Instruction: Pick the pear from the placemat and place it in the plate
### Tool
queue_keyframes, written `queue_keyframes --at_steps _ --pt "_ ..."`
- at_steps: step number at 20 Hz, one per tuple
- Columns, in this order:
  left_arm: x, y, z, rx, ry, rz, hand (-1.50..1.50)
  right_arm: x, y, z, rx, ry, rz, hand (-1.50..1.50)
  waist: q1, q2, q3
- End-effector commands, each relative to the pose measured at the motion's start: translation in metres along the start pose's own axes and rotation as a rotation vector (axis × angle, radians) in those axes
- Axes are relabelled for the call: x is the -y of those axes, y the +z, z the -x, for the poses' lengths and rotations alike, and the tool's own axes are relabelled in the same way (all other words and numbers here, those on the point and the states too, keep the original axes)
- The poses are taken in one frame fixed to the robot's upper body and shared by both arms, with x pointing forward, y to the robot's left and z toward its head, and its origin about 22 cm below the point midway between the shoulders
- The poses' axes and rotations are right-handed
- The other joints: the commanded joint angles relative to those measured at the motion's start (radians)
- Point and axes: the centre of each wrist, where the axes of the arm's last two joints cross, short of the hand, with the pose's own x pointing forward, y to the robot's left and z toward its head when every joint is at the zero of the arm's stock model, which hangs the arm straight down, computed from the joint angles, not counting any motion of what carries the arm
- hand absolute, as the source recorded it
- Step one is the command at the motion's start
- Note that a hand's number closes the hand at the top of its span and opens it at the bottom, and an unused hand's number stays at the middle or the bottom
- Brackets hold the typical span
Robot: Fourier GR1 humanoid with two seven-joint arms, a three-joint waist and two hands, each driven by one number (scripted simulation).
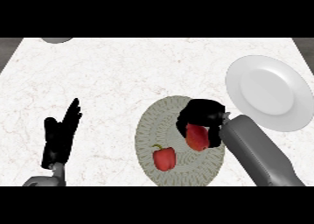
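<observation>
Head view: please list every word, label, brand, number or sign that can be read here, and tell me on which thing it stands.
There are none.
The white plate is plain, with no print.
The round placemat shows only a woven pattern, no letters.
The red pear in the right hand and the red pepper carry no sticker.
The left hand and the marble counter bear no marks.

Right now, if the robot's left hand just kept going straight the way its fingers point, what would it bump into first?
Probably nothing. The left hand rests open at the view's left, fingers pointing up and slightly right across bare counter. That line passes left of the placemat and plate; a grey object at the far edge lies off to its left.
</observation>
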Motion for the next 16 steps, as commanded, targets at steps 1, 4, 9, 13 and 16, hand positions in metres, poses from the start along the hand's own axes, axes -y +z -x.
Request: queue_keyframes --at_steps 1,4,9,13,16 --pt "0.006 0.001 -0.007 -0.003 -0.013 -0.011 0.00 0.003 0.002 0.006 -0.017 0.002 0.091 1.50 0.000 0.001 0.000" --pt "-0.008 -0.001 0.004 -0.004 0.003 -0.008 0.00 0.032 0.024 0.005 -0.064 0.045 0.279 1.50 -0.009 -0.001 0.000" --pt "-0.017 -0.002 -0.002 -0.006 0.004 -0.050 0.00 -0.002 0.061 0.020 -0.453 -0.047 0.471 1.50 -0.042 -0.008 0.000" --pt "-0.001 0.000 0.019 -0.024 -0.001 -0.037 0.00 0.009 0.091 0.006 -0.537 -0.006 0.625 1.50 -0.036 -0.006 -0.001" --pt "-0.015 0.008 -0.001 -0.003 0.003 -0.016 0.00 0.015 0.117 -0.003 -0.542 -0.042 0.782 1.50 -0.026 -0.009 0.000"
